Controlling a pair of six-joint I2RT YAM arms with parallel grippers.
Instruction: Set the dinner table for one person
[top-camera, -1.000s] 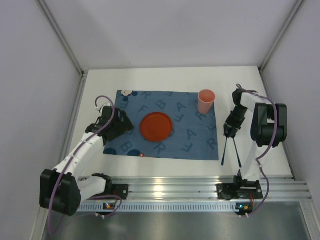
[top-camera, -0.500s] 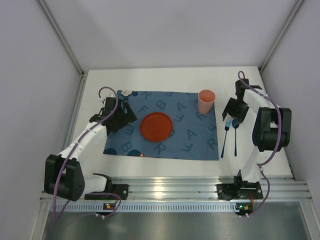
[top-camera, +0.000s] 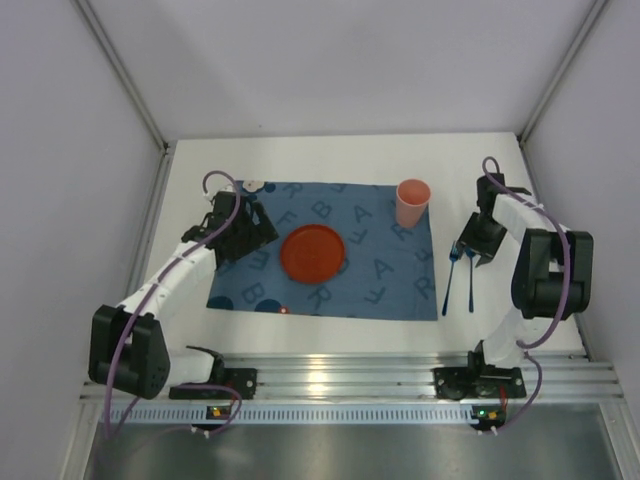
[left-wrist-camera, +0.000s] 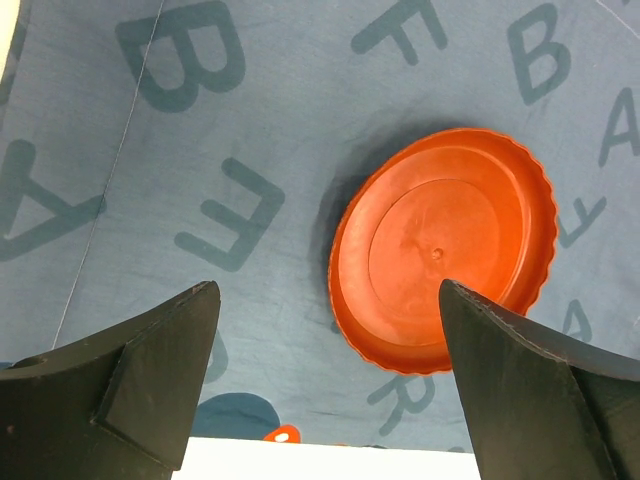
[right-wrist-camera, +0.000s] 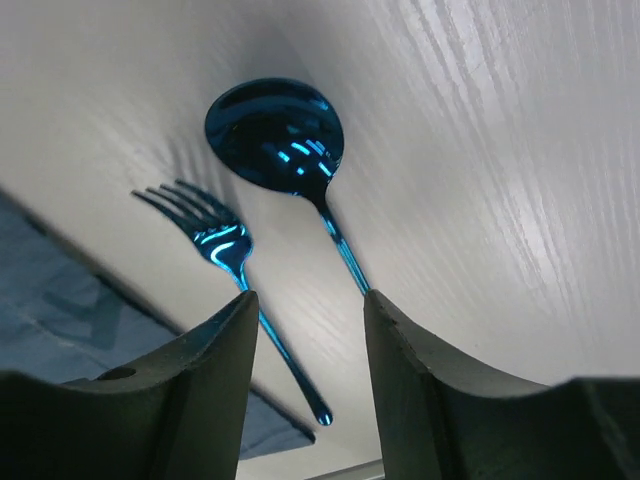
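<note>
two pieces of cutlery, a blue fork (right-wrist-camera: 225, 245) and spoon (right-wrist-camera: 275, 130), lie side by side on the white table (top-camera: 320, 160), just right of the blue mat (top-camera: 380, 275). a second ago they splayed in a v under the right gripper (top-camera: 471, 247); now they lie nearly parallel and farther back. that gripper hovers over their heads, fingers parted narrowly, gripping nothing. the left gripper (top-camera: 258, 228) has crept closer to the orange plate (top-camera: 312, 252), fingers spread wide, nothing between them. the plate sits mid-mat. the pink cup (top-camera: 411, 203) stands upright at the mat's far right corner; its inside is too small to judge.
</note>
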